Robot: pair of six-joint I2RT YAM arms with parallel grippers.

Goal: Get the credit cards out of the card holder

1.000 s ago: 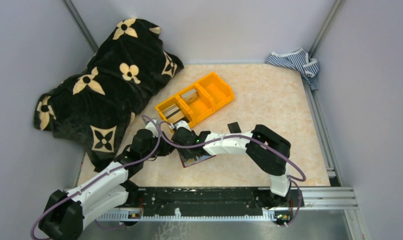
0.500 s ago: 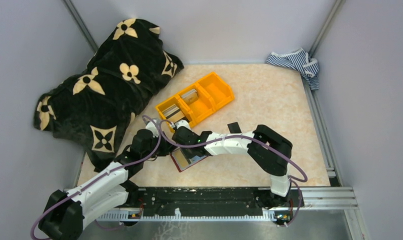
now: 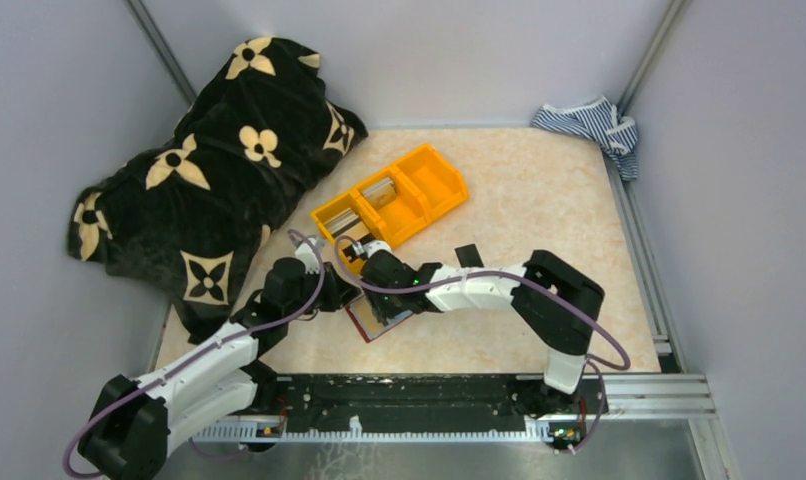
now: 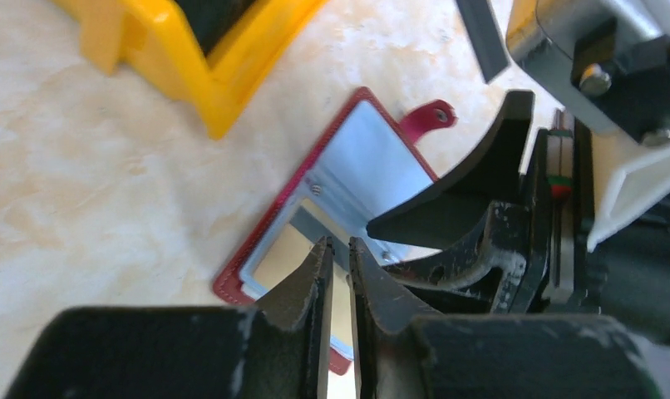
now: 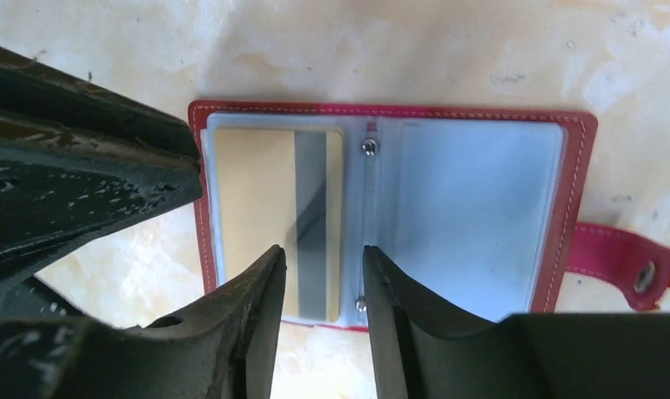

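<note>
The pale, marbled tabletop (image 3: 539, 210) sat between plain grey walls (image 3: 409, 60). From above, a black blanket with cream flower shapes (image 3: 199, 170) was heaped at the far left. A blue-and-white striped cloth (image 3: 591, 125) was bunched in the far right corner, and an orange plastic bin with three compartments (image 3: 436, 178) stood slantwise near the middle. Just nearer than the bin, the small dark red bifold card holder (image 3: 379, 326) lay open and flat on the table. It was partly covered by my left gripper (image 3: 343, 300) and my right gripper (image 3: 377, 298), both poised over it.

Through my left wrist camera, my left fingers (image 4: 302, 283) stood almost together, with only a thin slit between them. Their tips were over the grey stripe of a pale beige credit card (image 4: 283, 251). I could not tell whether they pinched anything. The red closing tab (image 4: 427, 116) stuck out at the holder's far side.

Through my right wrist camera, the holder was spread wide. The beige card, with a grey stripe, sat in the left pocket. My right fingers (image 5: 248, 307) were partly open and gripped nothing, one tip on each side of the stripe at the holder's near rim. My left fingers reached the holder's left edge.
</note>
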